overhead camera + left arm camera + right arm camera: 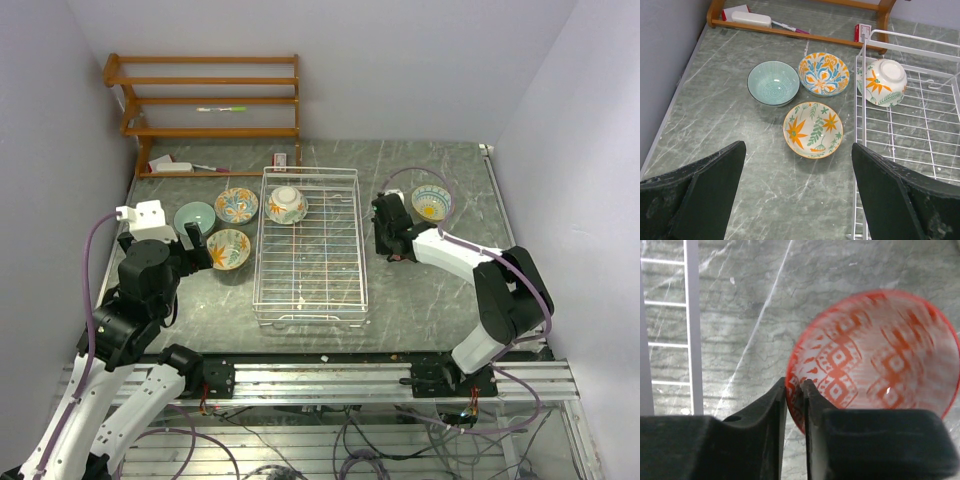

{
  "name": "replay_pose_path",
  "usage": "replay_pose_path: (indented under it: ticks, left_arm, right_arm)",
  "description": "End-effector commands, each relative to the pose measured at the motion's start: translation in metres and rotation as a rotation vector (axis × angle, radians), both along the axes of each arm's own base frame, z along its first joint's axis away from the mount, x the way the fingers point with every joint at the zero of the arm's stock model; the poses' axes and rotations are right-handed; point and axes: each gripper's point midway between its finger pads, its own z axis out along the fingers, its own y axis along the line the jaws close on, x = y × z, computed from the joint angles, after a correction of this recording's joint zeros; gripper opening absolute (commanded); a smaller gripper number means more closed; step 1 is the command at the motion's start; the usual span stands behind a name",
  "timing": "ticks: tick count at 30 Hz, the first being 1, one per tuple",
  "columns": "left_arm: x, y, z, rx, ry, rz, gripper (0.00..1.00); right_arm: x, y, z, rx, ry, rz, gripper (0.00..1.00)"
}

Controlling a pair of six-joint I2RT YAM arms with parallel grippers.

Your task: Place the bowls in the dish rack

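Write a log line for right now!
right gripper: shut on red bowl | left gripper: open, near flower bowl | rack: holds white bowl

Your robotics lab cell: plain partition walls (400,60) box in a marble-patterned bench (420,300), with an aluminium mounting rail (330,378) at its near edge and loose cables (350,440) below.

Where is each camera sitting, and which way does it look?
Top external: above, behind the bases, looking down on the grey-green marble table; left arm and right arm show.
Left wrist: on the left arm, facing forward past the open left gripper at the teal ribbed bowl.
Right wrist: on the right arm, above the right gripper pinching the red-patterned bowl.
Shared: the white wire dish rack, in all three.
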Motion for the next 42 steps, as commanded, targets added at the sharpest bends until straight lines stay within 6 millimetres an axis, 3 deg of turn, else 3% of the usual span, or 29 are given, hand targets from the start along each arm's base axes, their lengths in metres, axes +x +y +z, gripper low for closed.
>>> replay_pose_path:
  ticks: [1, 5, 9, 11, 12, 15, 19, 25, 29, 34, 38, 39, 42]
  left_arm:
    - [0.000, 0.000, 0.003, -0.015, -0.010, 0.006, 0.98]
    - [0.000, 0.000, 0.004, -0.015, -0.011, 0.005, 0.98]
    - [-0.001, 0.001, 0.007, -0.012, -0.018, 0.005, 0.98]
    - [-0.001, 0.002, 0.008, -0.011, -0.019, 0.006, 0.98]
    - [-0.002, 0.002, 0.009, -0.011, -0.020, 0.005, 0.98]
    - [-0.005, 0.004, 0.014, -0.013, -0.031, 0.009, 0.98]
    - [-0.007, 0.006, 0.018, -0.021, -0.048, 0.014, 0.98]
    - [-0.009, 0.007, 0.022, -0.032, -0.049, 0.017, 0.98]
    - [-0.012, 0.009, 0.026, -0.036, -0.060, 0.022, 0.98]
    - [-0.014, 0.011, 0.031, -0.036, -0.070, 0.027, 0.98]
    - [-0.016, 0.012, 0.036, -0.039, -0.076, 0.025, 0.98]
    - [-0.017, 0.012, 0.036, -0.038, -0.075, 0.026, 0.98]
    - [-0.018, 0.014, 0.037, -0.036, -0.078, 0.030, 0.98]
  right_arm:
    - [0.004, -0.008, 0.004, -0.019, -0.028, -0.050, 0.11]
    - [0.006, -0.005, 0.028, 0.023, -0.076, -0.047, 0.02]
    - [0.009, 0.005, 0.068, 0.101, -0.143, -0.020, 0.00]
    - [0.009, 0.013, 0.094, 0.163, -0.187, 0.006, 0.00]
    - [0.014, 0.021, 0.121, 0.216, -0.235, 0.025, 0.00]
    - [0.011, 0.038, 0.175, 0.339, -0.321, 0.078, 0.00]
    - [-0.008, 0.082, 0.226, 0.455, -0.389, 0.210, 0.00]
    - [-0.048, 0.172, 0.273, 0.776, -0.394, 0.532, 0.00]
    - [-0.069, 0.213, 0.282, 0.919, -0.375, 0.651, 0.00]
    - [-0.070, 0.235, 0.274, 1.074, -0.355, 0.657, 0.00]
    - [-0.061, 0.241, 0.252, 1.128, -0.330, 0.602, 0.00]
    - [-0.061, 0.243, 0.235, 1.130, -0.299, 0.590, 0.00]
    - [-0.060, 0.252, 0.216, 1.169, -0.241, 0.584, 0.00]
